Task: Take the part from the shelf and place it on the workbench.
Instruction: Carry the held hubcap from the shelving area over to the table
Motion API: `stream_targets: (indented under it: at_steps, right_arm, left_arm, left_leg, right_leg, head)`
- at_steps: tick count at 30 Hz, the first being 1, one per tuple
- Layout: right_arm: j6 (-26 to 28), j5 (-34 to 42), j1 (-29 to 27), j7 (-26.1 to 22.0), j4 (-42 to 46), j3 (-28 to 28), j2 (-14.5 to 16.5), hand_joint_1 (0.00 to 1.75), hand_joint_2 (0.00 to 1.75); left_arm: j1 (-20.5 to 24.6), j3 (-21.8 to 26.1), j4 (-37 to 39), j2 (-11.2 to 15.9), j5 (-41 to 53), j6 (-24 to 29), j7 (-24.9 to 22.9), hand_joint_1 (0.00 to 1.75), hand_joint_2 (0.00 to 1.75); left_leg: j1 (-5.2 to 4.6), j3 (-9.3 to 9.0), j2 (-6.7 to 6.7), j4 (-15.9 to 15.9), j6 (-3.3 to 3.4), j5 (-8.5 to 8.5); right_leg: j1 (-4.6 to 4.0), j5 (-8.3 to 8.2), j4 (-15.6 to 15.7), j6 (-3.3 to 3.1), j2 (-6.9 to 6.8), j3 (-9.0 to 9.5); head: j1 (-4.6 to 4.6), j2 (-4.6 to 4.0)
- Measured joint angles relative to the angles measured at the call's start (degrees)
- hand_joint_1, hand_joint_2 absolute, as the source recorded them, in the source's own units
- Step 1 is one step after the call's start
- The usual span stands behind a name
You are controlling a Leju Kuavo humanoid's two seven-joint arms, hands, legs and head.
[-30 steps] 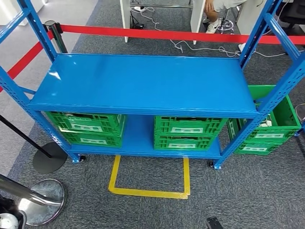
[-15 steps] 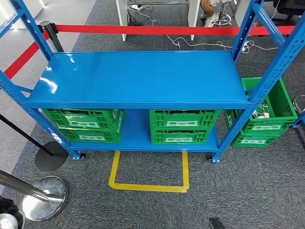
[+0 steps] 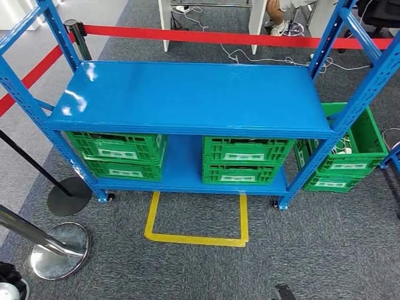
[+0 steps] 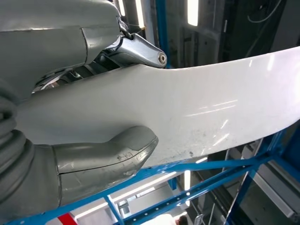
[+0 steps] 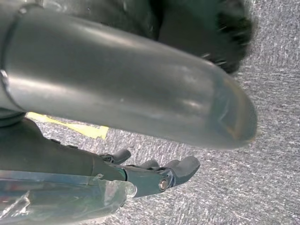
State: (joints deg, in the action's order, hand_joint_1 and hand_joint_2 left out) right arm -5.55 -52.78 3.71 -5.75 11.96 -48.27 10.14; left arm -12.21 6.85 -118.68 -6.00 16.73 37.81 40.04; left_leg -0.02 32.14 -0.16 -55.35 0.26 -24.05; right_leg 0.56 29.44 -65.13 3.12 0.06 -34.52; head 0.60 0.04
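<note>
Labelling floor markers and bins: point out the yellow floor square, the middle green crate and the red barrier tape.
yellow floor square (image 3: 195,238): head view, near tape edge.
middle green crate (image 3: 245,161): head view, front wall.
red barrier tape (image 3: 207,37): head view, mid-span.

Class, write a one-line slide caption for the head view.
Blue shelf above four green crates, with yellow floor marking in front.

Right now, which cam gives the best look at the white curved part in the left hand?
Left wrist view: the white curved part spans the picture, gripped between the left hand's thumb and fingers. Head view looks at the blue metal shelf; right wrist view at grey carpet.
</note>
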Motion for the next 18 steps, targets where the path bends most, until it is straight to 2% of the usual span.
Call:
stream_targets:
  at_steps: [1, 2, 3, 5, 6, 7, 9, 10, 11, 12, 13, 14, 16, 17, 18]
  right_arm:
    - [0.0, -0.1, 0.1, 0.0, 0.0, -0.1, 0.0, 0.00, 0.00]
    - [0.1, -0.2, 0.2, 0.1, 0.0, -0.1, 0.0, 0.00, 0.00]
    - [0.1, -0.2, 0.2, 0.2, 0.0, -0.1, 0.0, 0.00, 0.00]
    - [0.1, -0.2, 0.1, 0.3, 0.0, -0.1, 0.0, 0.00, 0.00]
    - [0.0, -0.2, 0.0, 0.3, 0.0, -0.2, 0.1, 0.00, 0.00]
    - [0.0, -0.2, 0.1, 0.3, 0.0, -0.2, 0.1, 0.00, 0.00]
    - [0.1, -0.2, 0.2, 0.3, 0.0, -0.4, 0.1, 0.00, 0.00]
    - [0.1, -0.2, 0.2, 0.3, 0.0, -0.5, 0.1, 0.00, 0.00]
    - [0.1, -0.2, 0.2, 0.3, 0.0, -0.5, 0.1, 0.00, 0.00]
    - [0.0, -0.2, 0.1, 0.3, 0.0, -0.6, 0.1, 0.00, 0.00]
    - [0.0, -0.2, 0.1, 0.3, 0.0, -0.6, 0.1, 0.00, 0.00]
    - [0.0, -0.2, 0.1, 0.4, 0.0, -0.6, 0.1, 0.00, 0.00]
    - [-0.1, -0.2, 0.1, 0.6, 0.0, -0.6, 0.2, 0.00, 0.00]
    - [-0.1, -0.2, 0.1, 0.8, 0.0, -0.6, 0.2, 0.00, 0.00]
    - [0.0, -0.2, 0.2, 1.0, 0.0, -0.6, 0.2, 0.00, 0.00]
  left_arm:
    - [0.0, 0.0, 0.0, 0.0, 0.0, 0.0, 0.0, 1.75, 1.75]
    - [0.1, 0.0, 0.0, 0.1, -0.1, 0.0, 0.0, 1.75, 1.75]
    - [0.1, 0.0, 0.0, 0.1, -0.1, 0.0, 0.0, 1.75, 1.75]
    - [0.1, 0.0, 0.0, 0.2, -0.2, 0.0, 0.0, 1.75, 1.75]
    - [0.1, 0.0, 0.0, 0.2, -0.2, 0.0, 0.0, 1.75, 1.75]
    - [0.2, 0.0, 0.0, 0.3, -0.3, 0.0, 0.0, 1.75, 1.75]
    - [0.2, 0.0, 0.0, 0.5, -0.3, 0.0, 0.0, 1.75, 1.75]
    - [0.2, 0.0, 0.0, 0.5, -0.3, 0.0, 0.0, 1.75, 1.75]
    - [0.2, 0.0, 0.0, 0.5, -0.4, 0.0, 0.0, 1.75, 1.75]
    - [0.1, 0.0, 0.0, 0.6, -0.4, 0.0, 0.0, 1.75, 1.75]
    - [0.1, 0.0, 0.0, 0.6, -0.4, 0.0, 0.0, 1.75, 1.75]
    - [0.2, 0.0, 0.0, 0.6, -0.4, 0.0, 0.0, 1.75, 1.75]
    - [0.2, 0.0, 0.0, 0.8, -0.5, 0.0, 0.0, 1.75, 1.75]
    - [0.3, 0.0, 0.0, 0.8, -0.5, 0.0, 0.0, 1.75, 1.75]
    - [0.3, 0.0, 0.0, 0.8, -0.6, 0.0, 0.0, 1.75, 1.75]
  left_leg:
    - [-0.09, 0.15, 0.00, -0.1, -0.22, 0.14]
    - [-0.17, 0.32, 0.02, -0.2, -0.50, 0.34]
    - [-0.24, 0.49, 0.03, -0.3, -0.80, 0.56]
    - [-0.21, 0.81, 0.03, -0.3, -1.43, 0.95]
    - [-0.15, 1.03, 0.03, -0.6, -1.76, 0.60]
    - [-0.09, 1.57, 0.03, -1.7, -2.09, -0.46]
    - [0.07, 3.99, 0.03, -7.5, -2.68, -4.65]
    - [0.14, 5.60, 0.03, -11.6, -2.88, -6.94]
    - [0.19, 6.86, 0.03, -15.1, -3.00, -8.55]
    - [0.21, 7.24, 0.03, -16.8, -3.02, -9.09]
    - [0.21, 6.47, 0.03, -16.3, -2.96, -8.53]
    - [0.20, 4.55, 0.03, -13.6, -2.83, -7.11]
    - [0.15, -0.69, 0.05, -5.2, -2.42, -4.21]
    - [0.09, -2.45, 0.05, -2.1, -2.16, -3.49]
    - [0.02, -3.31, 0.02, -0.3, -1.89, -3.24]
  right_leg:
    - [-0.02, -1.02, 3.9, -0.23, 0.05, 2.38]
    - [-0.07, -1.57, 6.6, -0.50, 0.10, 3.91]
    - [-0.15, -1.65, 7.6, -0.77, 0.16, 4.45]
    - [-0.23, -2.11, 7.5, -1.47, 0.17, 4.12]
    - [-0.18, -2.38, 7.5, -1.90, 0.12, 3.88]
    - [-0.10, -2.69, 7.5, -2.37, 0.06, 3.60]
    - [-0.02, -3.34, 7.6, -3.07, -0.05, 2.80]
    - [-0.04, -3.66, 7.6, -3.21, -0.09, 2.31]
    - [-0.07, -3.99, 7.5, -3.23, -0.12, 1.81]
    - [-0.09, -4.32, 7.5, -3.19, -0.14, 1.35]
    - [-0.09, -4.63, 7.5, -3.09, -0.15, 0.95]
    - [-0.08, -4.91, 7.5, -2.95, -0.14, 0.63]
    - [-0.19, -5.38, 7.4, -2.55, -0.10, 0.18]
    - [-0.28, -5.63, 7.3, -2.27, -0.11, -0.07]
    - [-0.36, -5.87, 7.2, -1.95, -0.13, -0.31]
  head:
    - [-0.02, 0.00]
    - [-0.06, 0.00]
    - [-0.09, 0.00]
    - [-0.10, 0.00]
    - [-0.12, 0.00]
    - [-0.20, 0.00]
    - [-0.38, 0.00]
    - [-0.43, 0.00]
    - [-0.43, 0.00]
    - [-0.44, 0.00]
    - [-0.43, 0.00]
    - [-0.44, 0.00]
    - [-0.47, 0.00]
    - [-0.45, 0.01]
    - [-0.46, 0.01]
